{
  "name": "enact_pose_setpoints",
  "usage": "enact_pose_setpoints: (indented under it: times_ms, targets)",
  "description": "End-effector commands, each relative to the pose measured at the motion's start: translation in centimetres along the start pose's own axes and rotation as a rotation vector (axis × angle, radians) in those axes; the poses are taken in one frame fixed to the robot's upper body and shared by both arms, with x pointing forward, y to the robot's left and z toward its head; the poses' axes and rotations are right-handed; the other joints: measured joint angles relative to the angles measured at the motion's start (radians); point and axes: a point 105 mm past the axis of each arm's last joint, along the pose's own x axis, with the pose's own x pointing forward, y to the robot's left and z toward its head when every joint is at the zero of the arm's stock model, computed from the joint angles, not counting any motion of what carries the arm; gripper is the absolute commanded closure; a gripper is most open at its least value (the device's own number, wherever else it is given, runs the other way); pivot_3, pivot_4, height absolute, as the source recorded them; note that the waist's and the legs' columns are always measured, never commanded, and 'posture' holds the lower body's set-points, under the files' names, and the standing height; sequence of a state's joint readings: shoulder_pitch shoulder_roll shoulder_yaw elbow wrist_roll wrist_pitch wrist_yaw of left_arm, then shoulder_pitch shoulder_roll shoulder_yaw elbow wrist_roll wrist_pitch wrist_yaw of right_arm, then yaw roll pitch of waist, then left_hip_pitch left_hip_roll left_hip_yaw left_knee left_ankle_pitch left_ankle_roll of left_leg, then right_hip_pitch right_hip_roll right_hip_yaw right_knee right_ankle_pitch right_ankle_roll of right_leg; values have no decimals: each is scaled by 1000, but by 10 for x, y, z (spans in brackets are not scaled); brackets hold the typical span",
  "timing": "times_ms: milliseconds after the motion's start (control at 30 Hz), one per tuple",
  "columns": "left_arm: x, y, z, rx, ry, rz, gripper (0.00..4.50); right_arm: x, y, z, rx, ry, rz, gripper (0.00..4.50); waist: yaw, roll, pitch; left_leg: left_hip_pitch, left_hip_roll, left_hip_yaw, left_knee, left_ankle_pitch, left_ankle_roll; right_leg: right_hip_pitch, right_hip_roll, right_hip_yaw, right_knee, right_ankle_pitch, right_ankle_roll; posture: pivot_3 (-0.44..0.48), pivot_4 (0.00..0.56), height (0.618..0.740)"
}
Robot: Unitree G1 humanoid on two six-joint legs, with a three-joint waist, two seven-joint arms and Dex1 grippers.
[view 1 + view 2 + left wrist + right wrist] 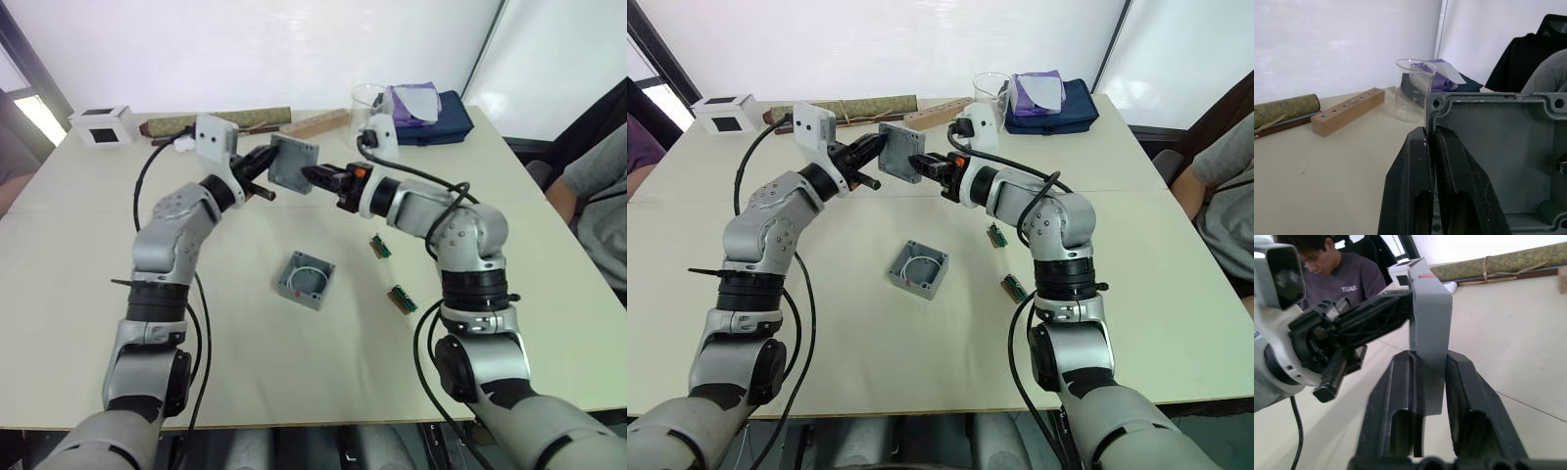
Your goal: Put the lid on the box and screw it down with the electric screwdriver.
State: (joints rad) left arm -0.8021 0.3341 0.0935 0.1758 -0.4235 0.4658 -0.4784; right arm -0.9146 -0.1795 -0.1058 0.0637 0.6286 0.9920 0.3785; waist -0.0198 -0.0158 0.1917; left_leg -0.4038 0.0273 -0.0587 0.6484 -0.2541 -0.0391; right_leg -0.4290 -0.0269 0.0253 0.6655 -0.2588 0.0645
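Note:
The lid [293, 164], a flat grey square plate, stands on edge in the air over the back middle of the table. My left gripper [271, 168] is shut on its left edge, and the left wrist view looks onto the ribbed underside [1498, 147]. From the right, my right gripper [315, 176] is closing on the opposite edge, its fingers [1400, 396] on either side of the lid [1430, 318]. The box [306, 280], grey and open with a white ring inside, sits on the table below, nearer to me. The electric screwdriver is out of view.
A white cube [103, 125], a rolled mat [216, 119], a wooden block [315, 123], a glass beaker [367, 103] and a blue pouch [436, 117] line the table's far edge. Two small green boards [380, 246] lie right of the box. A person [598, 196] sits at the right.

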Motion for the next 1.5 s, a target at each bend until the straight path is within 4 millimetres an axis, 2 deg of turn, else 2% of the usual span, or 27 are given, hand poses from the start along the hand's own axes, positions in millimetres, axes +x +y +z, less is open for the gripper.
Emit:
enact_pose_setpoints:
  times_ms: [33, 133, 267, 333, 400, 433, 500, 533, 600, 633, 700, 767, 800, 867, 967, 1000, 1033, 1100, 1267, 1500]
  targets:
    - [3, -12, 26, 19, -77, -53, 4500, -2, 13, 17, -32, -75, 44, 4158, 0, 0, 0, 0, 0, 0, 0, 0, 0, 0, 0, 0, 0, 0, 0, 0, 150, 740]
    - [2, -12, 25, -8, -69, -67, 4500, -2, 12, 17, -27, -79, 35, 4158, 0, 0, 0, 0, 0, 0, 0, 0, 0, 0, 0, 0, 0, 0, 0, 0, 150, 740]
    - [-2, -11, 25, -30, -48, -99, 3151, -2, 15, 17, -30, -93, 56, 4158, 0, 0, 0, 0, 0, 0, 0, 0, 0, 0, 0, 0, 0, 0, 0, 0, 150, 740]
    - [-6, -8, 28, -31, -52, -111, 2289, -3, 16, 17, -30, -99, 63, 4158, -1, 0, 0, 0, 0, 0, 0, 0, 0, 0, 0, 0, 0, 0, 0, 0, 150, 740]
    - [-9, -4, 32, -28, -56, -107, 1676, -3, 17, 17, -30, -103, 64, 4158, -1, 0, 0, 0, 0, 0, 0, 0, 0, 0, 0, 0, 0, 0, 0, 0, 150, 740]
    - [-12, -1, 35, -29, -56, -102, 1094, -3, 16, 17, -38, -105, 60, 4158, -1, 0, 0, 0, 0, 0, 0, 0, 0, 0, 0, 0, 0, 0, 0, 0, 150, 740]
    - [-27, 7, 44, -59, -51, -115, 393, -7, 13, 18, -112, -118, 28, 4158, -4, 0, 0, 0, 0, 0, 0, 0, 0, 0, 0, 0, 0, 0, 0, 0, 150, 740]
    - [-36, 9, 44, -47, -19, -132, 64, -13, 10, 22, -221, -150, -7, 4158, -5, 0, 0, 0, 0, 0, 0, 0, 0, 0, 1, 0, 0, 0, 0, 0, 150, 740]
    - [-51, 12, 39, -13, 47, -143, 64, -26, 7, 25, -463, -212, -74, 4158, -11, 1, 0, 0, 1, 0, -1, 0, 0, -1, 1, 0, -1, 0, 0, 0, 150, 740]
    - [-57, 12, 36, -20, 73, -154, 64, -32, 7, 20, -589, -218, -86, 4158, -10, 1, 0, 0, 0, 0, -2, 0, 0, -1, 1, 0, -1, 0, 0, 0, 150, 740]
    - [-65, 11, 32, -29, 105, -165, 64, -44, 6, 6, -726, -224, -98, 4158, -2, 0, 0, -1, 0, 0, -2, 0, 0, -1, 0, 0, -1, -1, 1, 0, 150, 740]
    - [-71, 11, 27, -44, 134, -175, 615, -59, 6, -10, -922, -227, -103, 4158, 0, 0, 0, -1, 0, 0, -1, 0, 0, 0, 0, 0, -2, -1, 1, 0, 150, 740]
    - [-72, 10, 25, -53, 147, -183, 702, -66, 7, -21, -1056, -210, -87, 4158, 2, 0, 0, -1, 0, 0, -1, 0, 0, 0, 0, 0, -2, 0, 1, 0, 150, 740]
    - [-74, 8, 22, -73, 167, -207, 1633, -78, 10, -41, -1306, -185, -29, 4158, 3, 0, 1, -1, 0, 0, 0, 0, 0, 0, 0, 0, -1, 0, 1, 0, 150, 740]
    - [-71, 3, 17, -92, 177, -231, 2868, -85, 13, -52, -1521, -209, 26, 4158, -6, 0, 1, 0, 0, 1, 0, 0, 0, 0, 0, 1, -2, -1, 1, 0, 150, 740]
    - [-70, 3, 16, -98, 181, -238, 3200, -86, 14, -56, -1581, -214, 53, 4158, -9, 0, 1, 1, 0, 1, 0, 0, 0, 0, 0, 1, -1, 0, 1, 0, 150, 740]
    - [-68, 2, 13, -103, 186, -246, 3755, -87, 16, -61, -1637, -227, 81, 4158, -12, 0, 1, 1, 0, 1, -1, 0, 0, 0, 1, 1, -1, -1, 1, 0, 150, 740]
    - [-66, -5, 9, -116, 197, -280, 4374, -88, 18, -71, -1697, -244, 143, 4158, -18, 0, 1, 1, 1, 1, -1, 0, -1, 0, 1, 1, -1, -1, 1, 0, 150, 740]
    - [-60, -33, -5, -94, 293, -405, 4450, -87, 14, -94, -1859, -245, 245, 4158, -21, 0, 1, 1, 1, 1, -1, 1, -2, 0, 1, 1, -1, 0, 1, 0, 150, 740]
    - [-62, -50, -21, -65, 359, -475, 4450, -75, 12, -104, -1921, -233, 234, 4158, -23, 0, 1, 1, 0, 0, -1, 3, -5, 0, 1, 2, 0, 0, 1, 0, 150, 740]
